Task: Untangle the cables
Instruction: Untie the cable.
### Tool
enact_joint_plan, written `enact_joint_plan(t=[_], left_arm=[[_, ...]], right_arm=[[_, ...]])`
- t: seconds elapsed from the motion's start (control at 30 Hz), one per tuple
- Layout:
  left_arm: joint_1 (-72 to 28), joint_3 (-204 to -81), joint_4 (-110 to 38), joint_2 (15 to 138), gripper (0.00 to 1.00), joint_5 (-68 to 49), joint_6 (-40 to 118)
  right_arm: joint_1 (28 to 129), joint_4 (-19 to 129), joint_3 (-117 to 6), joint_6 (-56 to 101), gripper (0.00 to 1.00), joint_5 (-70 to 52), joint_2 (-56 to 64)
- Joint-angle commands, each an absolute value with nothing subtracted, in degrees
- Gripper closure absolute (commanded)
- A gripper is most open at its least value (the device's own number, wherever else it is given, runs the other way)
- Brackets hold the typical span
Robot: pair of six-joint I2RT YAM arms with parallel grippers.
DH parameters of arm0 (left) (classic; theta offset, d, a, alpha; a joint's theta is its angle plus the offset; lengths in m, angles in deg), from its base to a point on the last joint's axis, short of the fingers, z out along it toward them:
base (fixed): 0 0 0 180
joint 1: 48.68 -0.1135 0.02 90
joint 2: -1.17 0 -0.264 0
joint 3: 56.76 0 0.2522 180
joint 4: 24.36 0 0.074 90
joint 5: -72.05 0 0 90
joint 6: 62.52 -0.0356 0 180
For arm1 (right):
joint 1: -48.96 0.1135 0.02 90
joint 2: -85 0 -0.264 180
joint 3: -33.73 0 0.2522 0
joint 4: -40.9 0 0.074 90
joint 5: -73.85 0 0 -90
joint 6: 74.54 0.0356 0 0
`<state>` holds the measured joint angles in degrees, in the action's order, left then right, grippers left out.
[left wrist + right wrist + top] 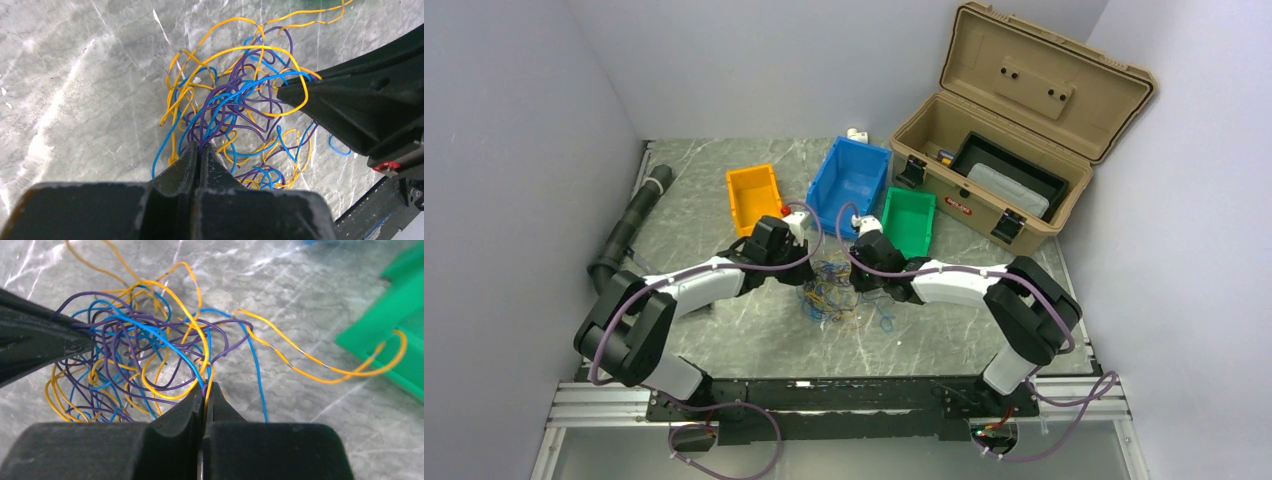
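Jaws, left and right, two pairs, each pinched shut on strands of one three-coloured tangle of cables (pixel 226 100).

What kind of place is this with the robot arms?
Probably a robot practice booth in a lab: plain walls box in a table, two arms are bolted to its edge, and sorting bins, a tan toolbox and tangled cables lie out.

2 black-and-white arms (pixel 699 285) carry purple cords (pixel 607 325) and black fingers (pixel 182 167).
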<state>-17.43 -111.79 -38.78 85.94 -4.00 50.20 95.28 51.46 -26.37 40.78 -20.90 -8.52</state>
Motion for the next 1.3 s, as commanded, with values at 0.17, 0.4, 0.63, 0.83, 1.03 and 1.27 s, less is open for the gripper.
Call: enact_joint_plan(t=[0.17, 0.4, 0.63, 0.83, 1.03, 1.27], left_arm=[[-19.95, -109.83, -38.03, 79.13, 1.00, -6.14, 51.21], [-27.04, -103.49, -35.84, 71.12, 1.00, -2.71, 55.33], [-27.41, -102.11, -33.95, 70.47, 1.00, -0.74, 56.19], [-27.17, -102.37, -33.88, 70.20, 1.00, 2.30, 54.08], [-22.37, -106.92, -39.73, 72.48, 0.73, 2.43, 49.64], [-20.78, -108.17, -42.17, 70.77, 0.28, -4.00, 48.48]], right_arm=[[95.04, 67.30, -24.32, 56.03, 1.00, -50.03, 3.79], [89.87, 84.88, -19.26, 68.35, 1.00, -57.02, 18.86], [84.72, 84.76, -13.74, 65.22, 1.00, -54.45, 35.17], [84.49, 79.16, -13.94, 56.44, 0.72, -42.64, 36.07], [84.47, 69.60, -13.20, 47.53, 0.20, -26.23, 34.67], [84.91, 61.45, -15.26, 42.44, 0.19, -12.71, 27.98]])
